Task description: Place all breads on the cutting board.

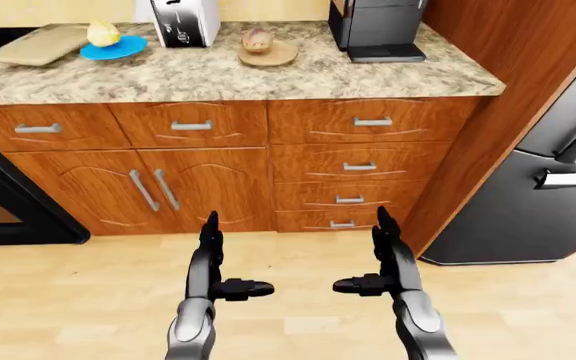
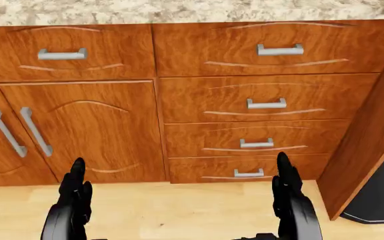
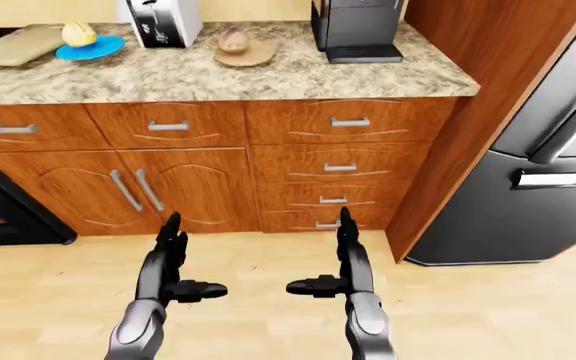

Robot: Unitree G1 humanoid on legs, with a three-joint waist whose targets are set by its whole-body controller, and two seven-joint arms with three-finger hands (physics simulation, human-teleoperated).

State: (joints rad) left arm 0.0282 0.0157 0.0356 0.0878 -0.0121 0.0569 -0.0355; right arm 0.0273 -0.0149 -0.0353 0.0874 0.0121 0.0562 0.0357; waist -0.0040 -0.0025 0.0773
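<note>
Lowest in the left-eye view, the left hand (image 1: 213,262) and right hand (image 1: 383,259) hang over the wooden floor (image 1: 88,300), fingers spread apart and holding nothing. Above them stand wooden cabinets (image 1: 198,187) with a column of drawers (image 1: 358,165). On the stone counter (image 1: 218,75) a bread roll (image 1: 257,39) sits on a wooden plate (image 1: 268,55), and another bread (image 1: 102,33) sits on a blue plate (image 1: 114,50). The cutting board (image 1: 40,45) lies just left of the blue plate. A toaster (image 1: 184,21) and a coffee machine (image 1: 378,28) stand at the top edge, and a dark fridge (image 1: 548,172) is at the right.
</note>
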